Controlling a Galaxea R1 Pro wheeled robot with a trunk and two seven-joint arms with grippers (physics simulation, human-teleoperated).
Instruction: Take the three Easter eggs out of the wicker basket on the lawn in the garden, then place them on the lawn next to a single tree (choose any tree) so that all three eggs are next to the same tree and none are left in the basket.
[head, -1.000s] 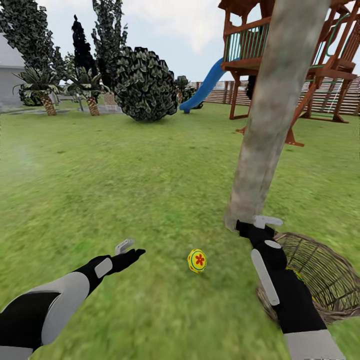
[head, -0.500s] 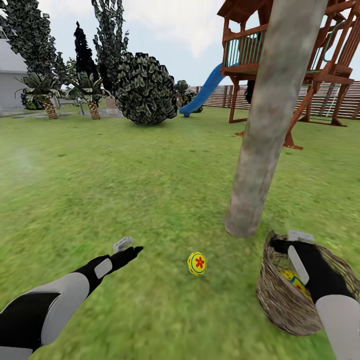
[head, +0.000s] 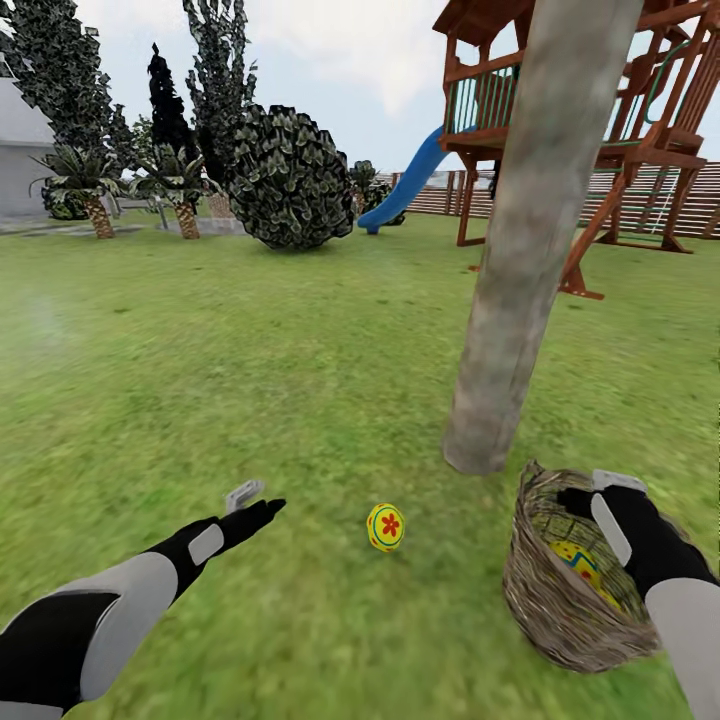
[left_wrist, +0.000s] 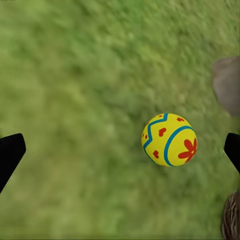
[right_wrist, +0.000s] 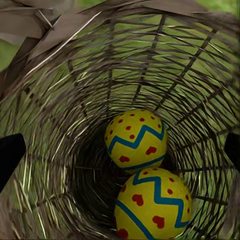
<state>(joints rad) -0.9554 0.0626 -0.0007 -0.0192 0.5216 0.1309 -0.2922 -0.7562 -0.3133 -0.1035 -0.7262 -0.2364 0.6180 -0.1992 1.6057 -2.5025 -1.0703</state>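
Right hand (head: 590, 490) of mine hangs at the mouth of the wicker basket (head: 545, 590), fingers spread wide and holding nothing, their dark tips showing at either edge of the right wrist view. Two yellow eggs with blue zigzags and red marks lie inside: one (right_wrist: 136, 140) deeper in the basket, the other (right_wrist: 154, 205) touching it and nearer the mouth. From the head view a patch of yellow (head: 578, 562) shows through the opening. The basket sits tilted on the lawn (head: 250, 380), its mouth turned toward my right arm, just beside the foot of the thick grey-brown tree (head: 520, 250).

My left hand (head: 262, 500) reaches low over the grass, also spread wide and empty. A third egg (head: 385, 527) rests on the lawn between my left hand and the basket, near the trunk but not touching it; the left wrist view puts it (left_wrist: 169, 139) between my fingertips' line and clear of both.

Behind stand a dark round bush (head: 285, 175), short palms (head: 90, 185), a wooden playset (head: 600, 110) with a blue slide (head: 410, 180), and a slatted fence (head: 690, 200).
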